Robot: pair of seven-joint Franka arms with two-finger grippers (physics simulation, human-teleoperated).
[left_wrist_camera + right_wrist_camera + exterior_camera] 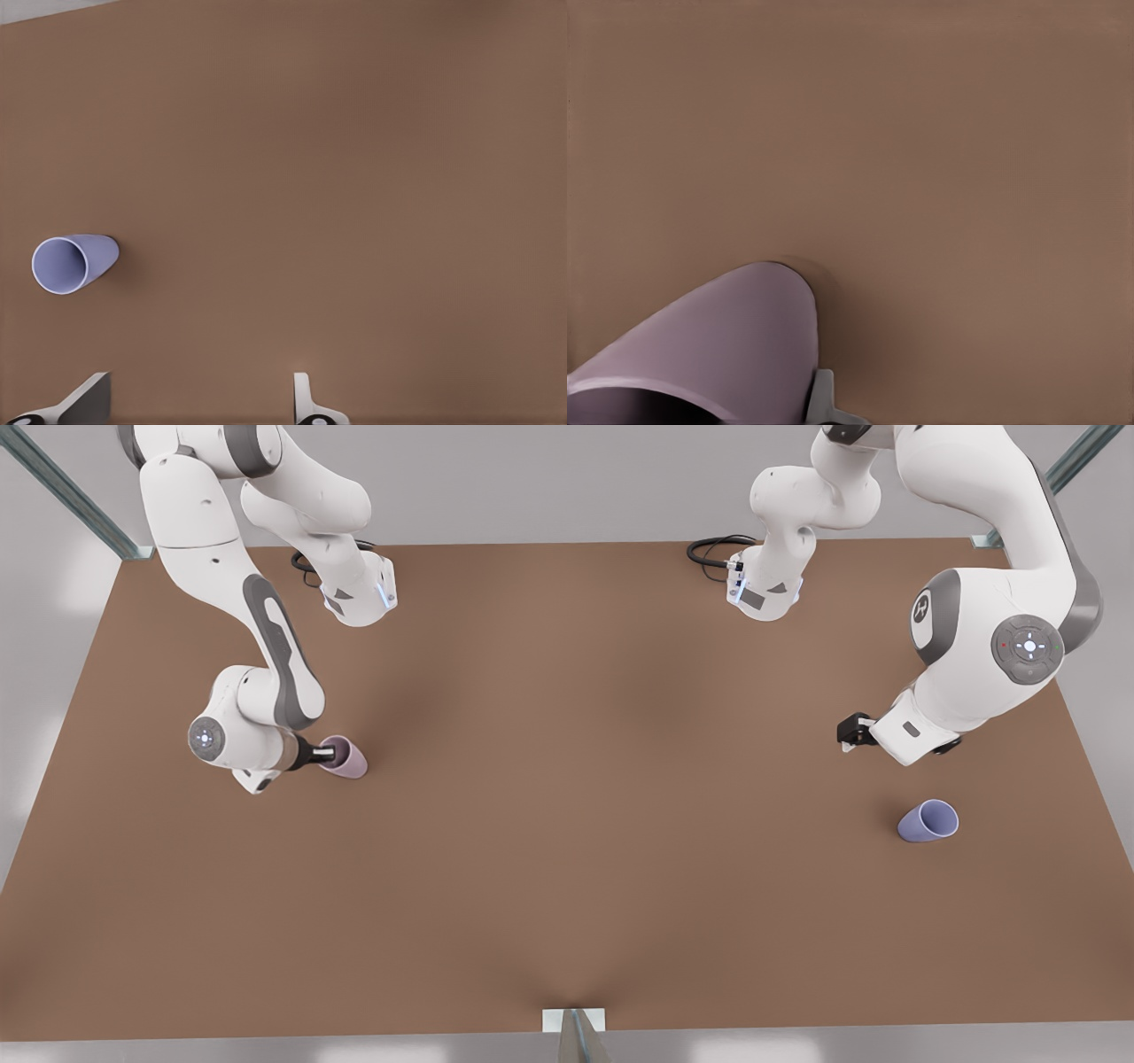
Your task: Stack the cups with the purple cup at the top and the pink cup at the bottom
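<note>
right hand [330, 757]: it's on the front view's left, down low on the desk, with its dark fingers at the rim of the pink cup; one light fingertip [822, 398] sits right against the cup's side, so it looks clamped on the rim

pink cup [347, 758]: standing upright on the desk [567, 824], mouth up, narrow end down

left hand [849, 732]: over on the front view's right, hovering above the desk, holding nothing; the two fingertips [304, 398] are spread wide apart with bare desk between them

purple cup [928, 820]: also standing upright, near the left hand but clearly apart from it, open mouth visible, well apart from the pink cup across the desk

writing: the only thing I can spot is a small round logo mark on the left arm's joint [923, 609], can't read any actual text
</note>
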